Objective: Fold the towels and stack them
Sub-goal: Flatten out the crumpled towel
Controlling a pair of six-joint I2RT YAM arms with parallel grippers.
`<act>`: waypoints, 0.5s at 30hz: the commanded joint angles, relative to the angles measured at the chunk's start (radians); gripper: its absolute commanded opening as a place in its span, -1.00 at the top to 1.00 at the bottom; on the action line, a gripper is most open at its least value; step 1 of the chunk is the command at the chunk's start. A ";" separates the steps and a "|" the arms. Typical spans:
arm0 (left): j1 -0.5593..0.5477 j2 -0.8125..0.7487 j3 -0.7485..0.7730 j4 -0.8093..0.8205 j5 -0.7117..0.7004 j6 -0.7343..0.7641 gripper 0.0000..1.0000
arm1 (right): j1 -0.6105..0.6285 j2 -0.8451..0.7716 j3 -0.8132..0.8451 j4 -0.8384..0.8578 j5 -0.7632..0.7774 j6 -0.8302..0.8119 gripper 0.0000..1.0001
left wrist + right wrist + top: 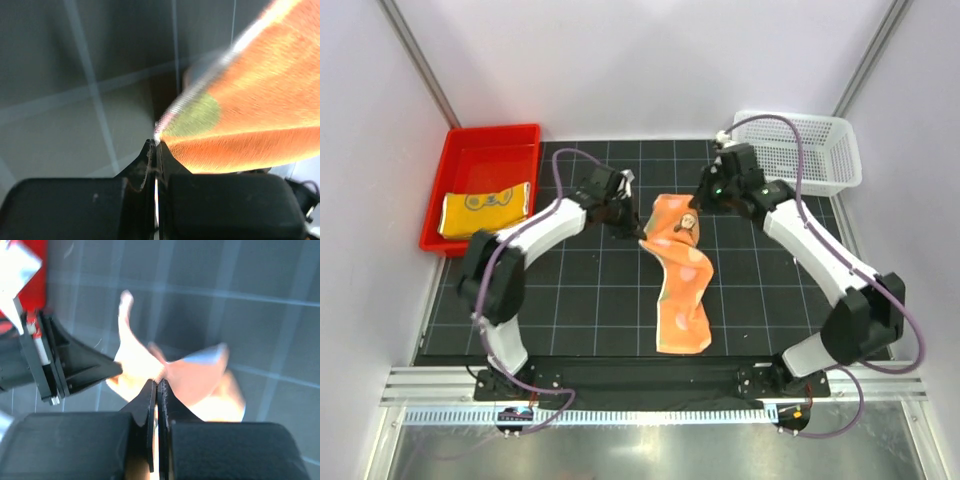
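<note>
Two grippers hold the far end of your dotted towel (682,285), which sits mid-surface between the arms. Your left gripper (632,230) has its jaws pressed together on the towel's left edge. In its wrist view the tips pinch a corner of orange cloth, with a green dot just beside them. Your right gripper (700,205) is also clamped on the towel, at the upper right corner near the small cartoon figure. Its wrist view shows the tips closed on a bunched fold, though the picture is blurred.

The held end is raised and crumpled. The rest of the towel trails toward you in a twisted strip, and its near end lies flat on the black gridded surface (570,300).

A yellow towel (485,208) lies folded in the red tray (490,135) at your far left, well apart from the dotted one. A white basket (820,150) stands at the far right, just behind your right gripper.
</note>
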 commanded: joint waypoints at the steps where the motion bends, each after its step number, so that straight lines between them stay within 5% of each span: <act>1: -0.005 -0.197 -0.192 -0.109 -0.160 -0.017 1.00 | 0.154 0.015 -0.015 -0.183 0.141 0.015 0.97; 5: -0.006 -0.354 -0.456 -0.118 -0.274 -0.069 1.00 | 0.215 0.083 -0.134 -0.064 0.160 0.066 0.89; 10: -0.006 -0.470 -0.568 -0.094 -0.280 -0.114 0.99 | 0.265 0.173 -0.099 0.054 0.116 0.039 0.75; 15: -0.005 -0.523 -0.512 -0.062 -0.297 -0.022 0.00 | 0.267 0.198 -0.107 0.068 0.045 -0.041 0.98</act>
